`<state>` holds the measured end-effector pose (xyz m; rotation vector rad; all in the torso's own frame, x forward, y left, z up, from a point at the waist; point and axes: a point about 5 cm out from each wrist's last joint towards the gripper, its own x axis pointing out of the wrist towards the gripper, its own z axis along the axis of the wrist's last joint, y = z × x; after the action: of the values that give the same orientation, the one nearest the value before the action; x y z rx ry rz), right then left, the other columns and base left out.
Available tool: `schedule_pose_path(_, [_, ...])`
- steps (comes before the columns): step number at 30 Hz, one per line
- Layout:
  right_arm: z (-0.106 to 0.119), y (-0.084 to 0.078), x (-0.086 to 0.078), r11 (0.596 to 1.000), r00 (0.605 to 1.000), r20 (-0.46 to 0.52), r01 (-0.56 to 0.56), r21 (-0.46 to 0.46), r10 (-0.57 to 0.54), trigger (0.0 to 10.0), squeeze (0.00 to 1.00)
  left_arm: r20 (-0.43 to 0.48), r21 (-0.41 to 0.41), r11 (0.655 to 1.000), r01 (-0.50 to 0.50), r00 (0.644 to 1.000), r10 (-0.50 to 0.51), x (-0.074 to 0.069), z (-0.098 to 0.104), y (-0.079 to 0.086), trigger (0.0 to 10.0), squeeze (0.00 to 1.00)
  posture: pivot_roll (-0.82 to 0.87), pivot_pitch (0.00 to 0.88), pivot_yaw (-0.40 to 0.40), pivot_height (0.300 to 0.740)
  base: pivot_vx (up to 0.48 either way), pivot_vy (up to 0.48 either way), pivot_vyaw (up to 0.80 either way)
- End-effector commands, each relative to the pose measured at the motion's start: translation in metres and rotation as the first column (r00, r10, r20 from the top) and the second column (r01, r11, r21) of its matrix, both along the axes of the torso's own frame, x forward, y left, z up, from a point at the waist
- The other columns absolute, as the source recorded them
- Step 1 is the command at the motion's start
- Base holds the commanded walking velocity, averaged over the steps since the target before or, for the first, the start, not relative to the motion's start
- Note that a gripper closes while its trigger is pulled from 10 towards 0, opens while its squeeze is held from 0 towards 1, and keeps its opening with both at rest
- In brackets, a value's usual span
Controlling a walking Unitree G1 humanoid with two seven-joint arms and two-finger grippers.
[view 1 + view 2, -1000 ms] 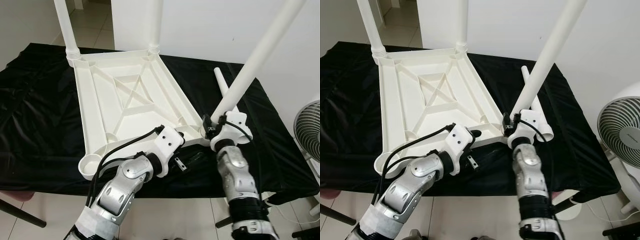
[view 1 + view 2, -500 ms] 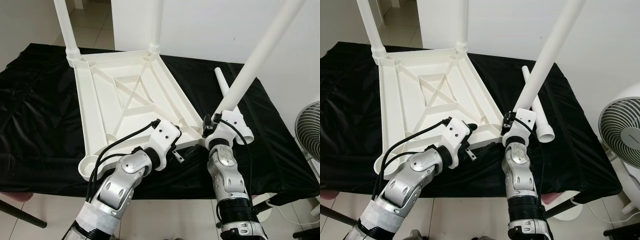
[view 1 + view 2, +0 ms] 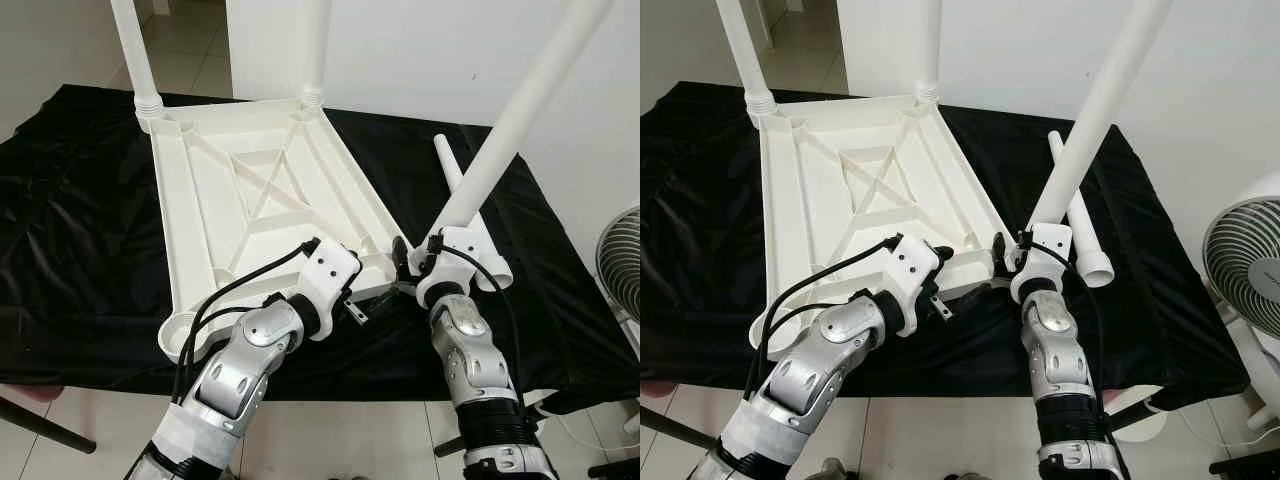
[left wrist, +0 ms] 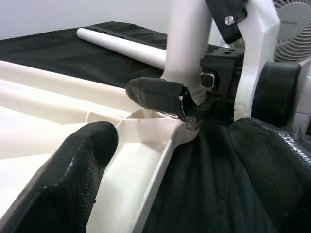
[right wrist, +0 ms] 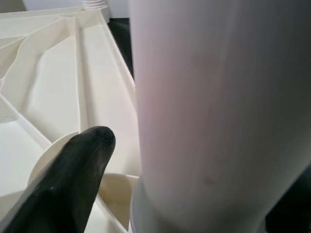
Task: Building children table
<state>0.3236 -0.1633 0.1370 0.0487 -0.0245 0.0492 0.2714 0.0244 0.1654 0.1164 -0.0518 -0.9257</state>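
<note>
Here we have our right gripper open around the tilted leg at the near-right corner socket of the upturned tabletop; our left gripper, fingers apart, straddles that edge without touching it. We should stand the leg upright, then press straight down.

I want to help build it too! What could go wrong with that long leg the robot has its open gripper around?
The leg leans in the open right gripper, so its end may jam crooked at the corner socket or miss it. The left gripper sits open by that corner of the tabletop, so the top could slide on the black cloth. The spare leg lying loose could roll.
</note>
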Motion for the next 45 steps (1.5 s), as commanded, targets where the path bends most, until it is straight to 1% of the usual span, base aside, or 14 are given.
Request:
schedule_pose_path(1, [-0.003, 0.001, 0.0, 0.999, 1.0, -0.004, -0.03, 0.009, 0.03, 10.0, 1.0, 0.008, 0.013, 1.0, -0.004, 1.0, 0.003, -0.001, -0.001, -0.002, 10.0, 0.0, 0.1, 0.041, -0.069, 0.74, 0.0, 0.0, 0.0])
schedule_pose_path(6, [0.005, -0.013, 0.002, 0.974, 0.978, 0.037, -0.202, -0.097, 0.207, 10.0, 1.0, 0.007, 0.016, 1.0, -0.011, 1.0, 0.011, 0.0, -0.001, 0.001, 10.0, 0.0, 0.12, 0.047, -0.073, 0.74, 0.0, 0.0, 0.0])
schedule_pose_path(7, [0.005, -0.013, 0.002, 0.974, 0.978, 0.037, -0.202, -0.097, 0.207, 10.0, 1.0, 0.007, 0.016, 1.0, -0.011, 1.0, 0.011, 0.0, -0.001, 0.001, 10.0, 0.0, 0.12, 0.047, -0.073, 0.74, 0.0, 0.0, 0.0])
schedule_pose_path(8, [0.006, -0.013, 0.003, 0.965, 0.969, 0.042, -0.239, -0.106, 0.244, 10.0, 0.57, 0.006, 0.016, 1.0, -0.012, 1.0, 0.012, 0.0, -0.001, 0.001, 10.0, 0.0, 0.12, 0.048, -0.072, 0.74, 0.0, 0.0, 0.0])
schedule_pose_path(9, [0.007, -0.014, 0.003, 0.953, 0.957, 0.043, -0.282, -0.113, 0.288, 10.0, 0.0, 0.005, 0.016, 1.0, -0.013, 1.0, 0.013, 0.0, -0.001, 0.002, 10.0, 0.0, 0.12, 0.048, -0.071, 0.74, 0.0, 0.0, 0.0])
schedule_pose_path(17, [0.01, -0.017, 0.007, 0.884, 0.896, 0.023, -0.433, -0.174, 0.444, 10.0, 0.0, 0.001, 0.018, 1.0, -0.011, 1.0, 0.011, 0.0, -0.001, 0.003, 10.0, 0.0, 0.12, 0.063, -0.061, 0.74, 0.0, 0.0, 0.0])
schedule_pose_path(20, [0.01, -0.019, 0.008, 0.877, 0.891, 0.017, -0.443, -0.185, 0.453, 10.0, 0.0, 0.001, 0.018, 1.0, -0.01, 1.0, 0.01, 0.0, -0.001, 0.002, 10.0, 0.0, 0.12, 0.064, -0.06, 0.74, 0.0, 0.0, 0.0])
schedule_pose_path(21, [0.01, -0.022, 0.01, 0.869, 0.886, 0.009, -0.452, -0.198, 0.463, 4.4, 0.0, 0.0, 0.017, 1.0, -0.01, 1.0, 0.01, 0.0, 0.0, 0.002, 10.0, 0.0, 0.12, 0.069, -0.059, 0.74, 0.0, 0.0, 0.0])
schedule_pose_path(22, [0.009, -0.026, 0.011, 0.87, 0.888, 0.0, -0.45, -0.204, 0.459, 0.0, 0.0, 0.0, 0.017, 1.0, -0.011, 1.0, 0.011, 0.0, 0.0, 0.002, 10.0, 0.0, 0.12, 0.069, -0.059, 0.74, 0.0, 0.0, 0.0])
schedule_pose_path(33, [0.008, -0.034, 0.012, 0.884, 0.901, -0.001, -0.426, -0.19, 0.434, 0.0, 0.0, -0.003, 0.014, 1.0, -0.018, 1.0, 0.018, 0.001, 0.0, 0.003, 10.0, 0.0, 0.12, 0.074, -0.061, 0.74, 0.0, 0.0, 0.0])
schedule_pose_path(34, [0.005, -0.033, 0.012, 0.901, 0.914, 0.001, -0.4, -0.17, 0.406, 0.0, 0.0, -0.001, 0.012, 1.0, -0.02, 1.0, 0.02, 0.001, 0.001, 0.003, 10.0, 0.0, 0.12, 0.075, -0.064, 0.74, 0.0, 0.0, 0.0])
schedule_pose_path(40, [-0.001, -0.026, 0.008, 0.932, 0.941, -0.003, -0.335, -0.137, 0.338, 0.0, 0.0, 0.001, 0.009, 1.0, -0.021, 1.0, 0.021, 0.002, 0.002, 0.003, 10.0, 0.0, 0.12, 0.076, -0.065, 0.74, 0.0, 0.0, 0.0])
schedule_pose_path(43, [-0.007, -0.023, 0.007, 0.971, 0.976, -0.018, -0.218, -0.1, 0.218, 0.0, 0.0, 0.0, 0.005, 1.0, -0.022, 1.0, 0.022, 0.002, 0.002, 0.003, 10.0, 0.0, 0.11, 0.077, -0.062, 0.74, 0.0, 0.0, 0.0])
schedule_pose_path(45, [-0.007, -0.023, 0.007, 0.971, 0.976, -0.018, -0.218, -0.1, 0.218, 0.0, 0.0, 0.0, 0.005, 1.0, -0.022, 1.0, 0.022, 0.002, 0.002, 0.003, 10.0, 0.0, 0.11, 0.077, -0.062, 0.74, 0.0, 0.0, 0.0])
